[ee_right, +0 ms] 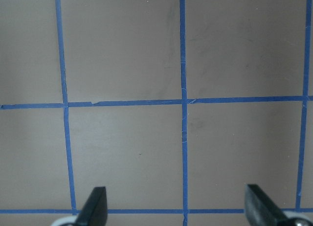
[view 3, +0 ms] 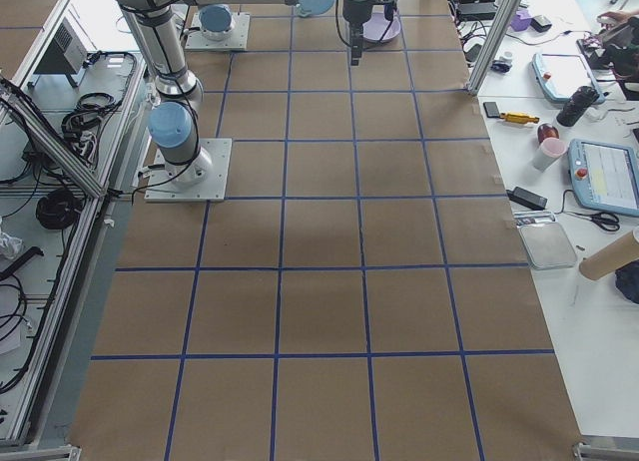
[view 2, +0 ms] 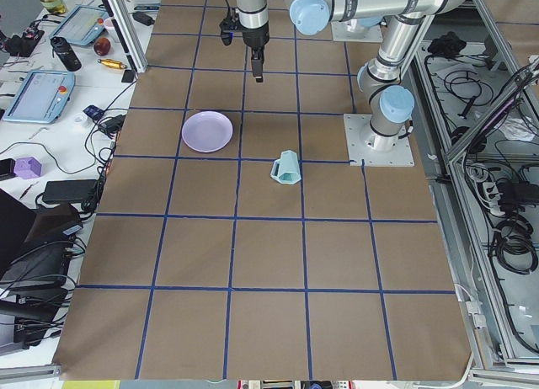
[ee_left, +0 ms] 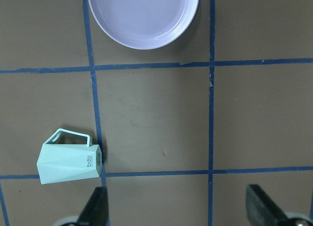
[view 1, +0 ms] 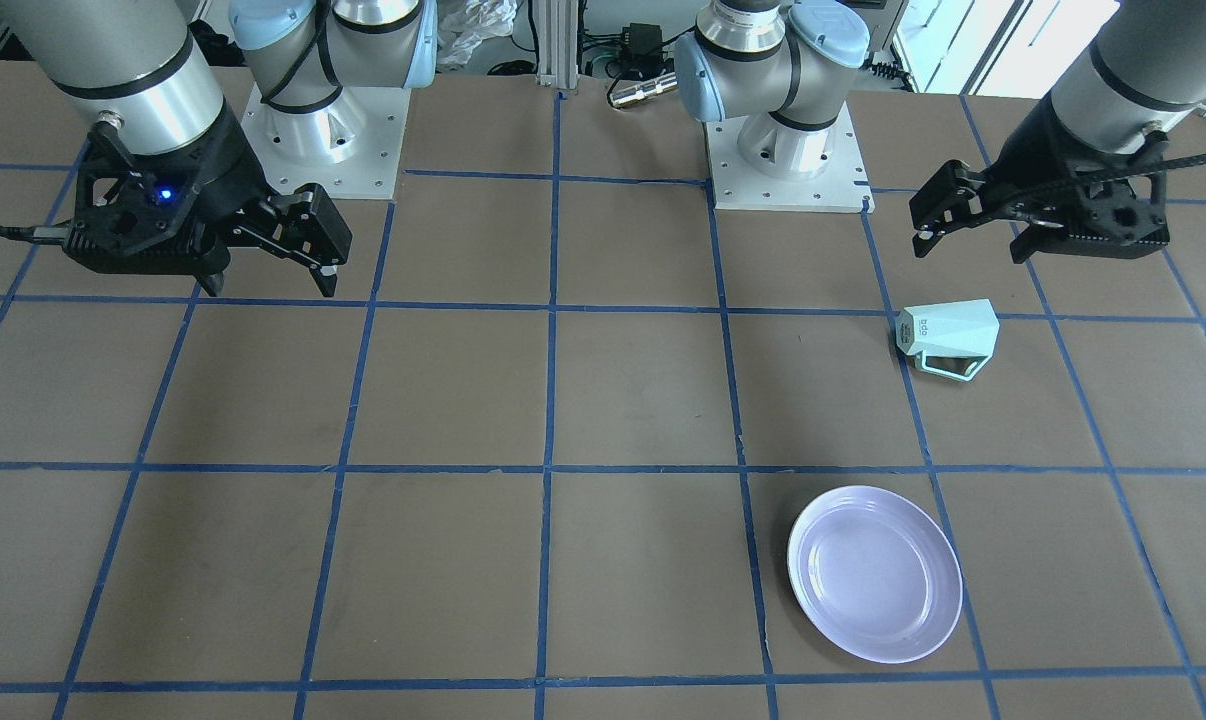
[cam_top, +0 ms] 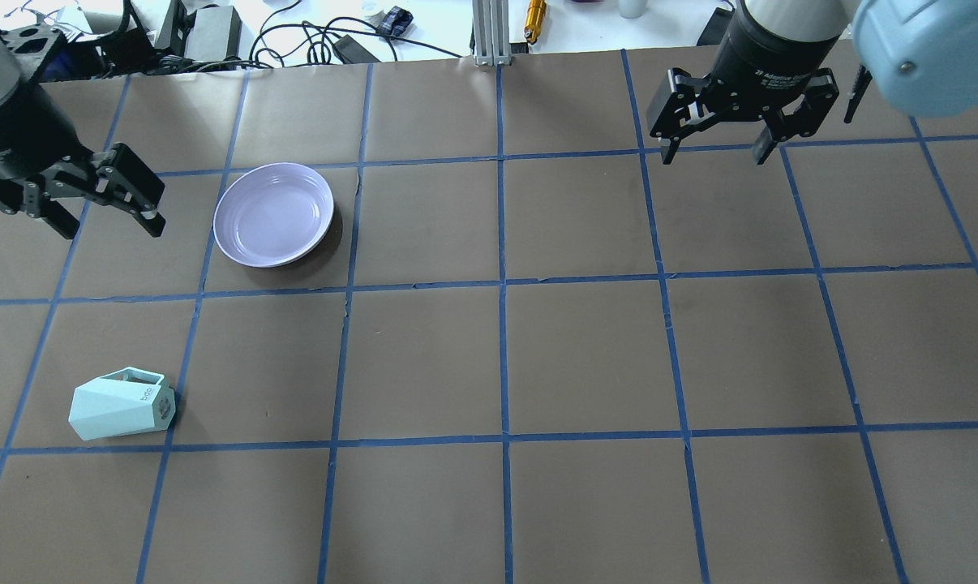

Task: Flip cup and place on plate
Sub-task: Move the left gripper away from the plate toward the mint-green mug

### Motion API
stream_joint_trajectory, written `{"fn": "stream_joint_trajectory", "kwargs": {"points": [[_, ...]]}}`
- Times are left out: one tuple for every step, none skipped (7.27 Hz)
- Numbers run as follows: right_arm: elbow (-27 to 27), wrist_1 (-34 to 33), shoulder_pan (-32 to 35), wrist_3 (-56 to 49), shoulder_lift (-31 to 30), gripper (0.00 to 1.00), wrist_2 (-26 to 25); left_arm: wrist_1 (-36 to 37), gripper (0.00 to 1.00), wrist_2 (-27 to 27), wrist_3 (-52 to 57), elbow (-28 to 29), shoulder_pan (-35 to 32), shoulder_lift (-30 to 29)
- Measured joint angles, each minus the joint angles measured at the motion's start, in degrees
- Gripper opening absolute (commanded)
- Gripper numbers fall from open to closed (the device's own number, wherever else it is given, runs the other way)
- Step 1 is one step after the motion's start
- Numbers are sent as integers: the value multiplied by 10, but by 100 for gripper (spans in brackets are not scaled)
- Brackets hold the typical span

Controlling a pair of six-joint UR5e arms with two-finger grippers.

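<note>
Table [cam_top: 586, 357] — both jaws aloft, spread

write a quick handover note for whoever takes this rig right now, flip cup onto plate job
Left gripper: open, empty, above the table on the side where both things lie.
Right gripper: open, empty, over bare table on the other side.
Cup: lying on its side on the table, handle pointing away from the robot, well apart from the plate.
Plate: empty, farther from the robot than the cup.
Done: nothing yet; neither gripper touches the cup.
Left: grasp the cup, turn it upright, set it on the plate. The left arm looks the better placed.
</note>
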Motion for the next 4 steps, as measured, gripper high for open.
{"fn": "stream_joint_trajectory", "kwargs": {"points": [[0,0,0,0,0,100,0,-1,100,-2,54,-12,41,0],[0,0,0,0,0,100,0,-1,100,-7,109,-25,90,-4],[0,0,0,0,0,100,0,-1,100,-13,154,-36,137,-12],[0,0,0,0,0,100,0,0,100,-26,188,-49,180,-21]]}}
